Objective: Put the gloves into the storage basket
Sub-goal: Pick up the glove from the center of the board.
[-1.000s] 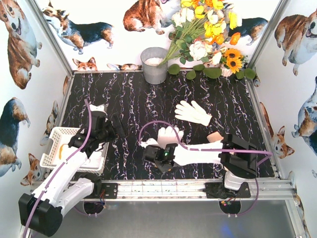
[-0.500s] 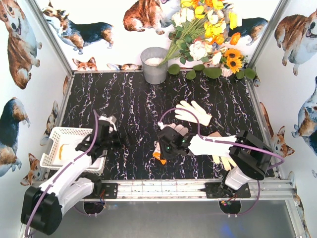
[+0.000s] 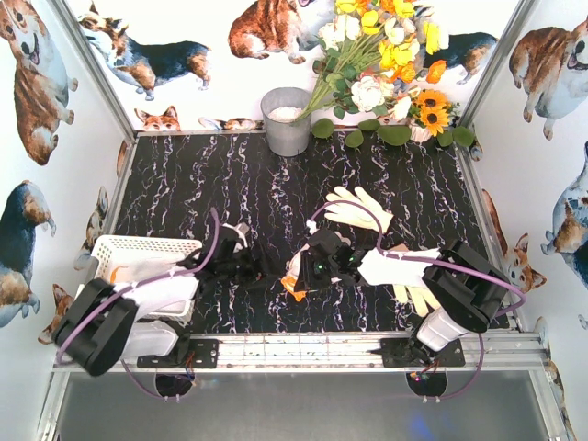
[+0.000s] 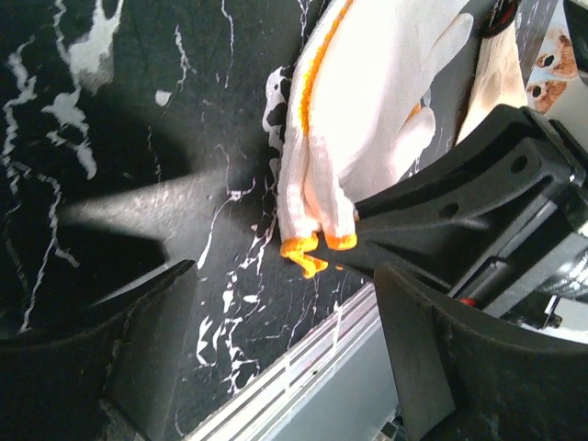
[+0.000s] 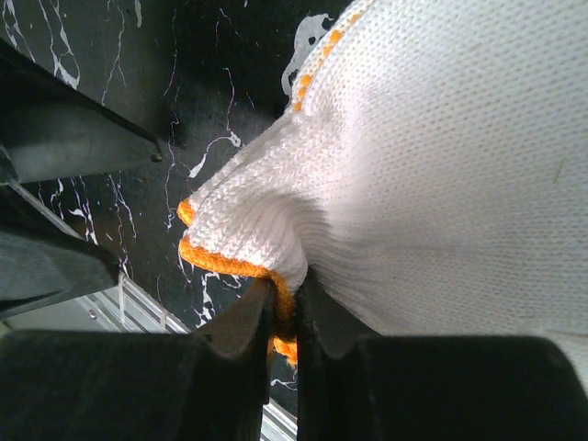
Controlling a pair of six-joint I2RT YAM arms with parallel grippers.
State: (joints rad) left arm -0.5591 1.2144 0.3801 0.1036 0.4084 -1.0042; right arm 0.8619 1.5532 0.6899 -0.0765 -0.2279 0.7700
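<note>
Apparent handover right of the storage basket [image 3: 118, 248]: right gripper [image 5: 285, 303] pinches a glove [image 5: 441, 184] by its orange cuff; left gripper [image 4: 285, 322], jaws spread wide beside it, must next take hold.

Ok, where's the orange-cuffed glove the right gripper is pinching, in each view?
Top external: orange-cuffed glove at centre, near the front edge.
Left wrist: upper centre, just right of middle.
Right wrist: fills the right side, pinched at bottom centre.
Shared landmark: its orange cuff edge.
</note>
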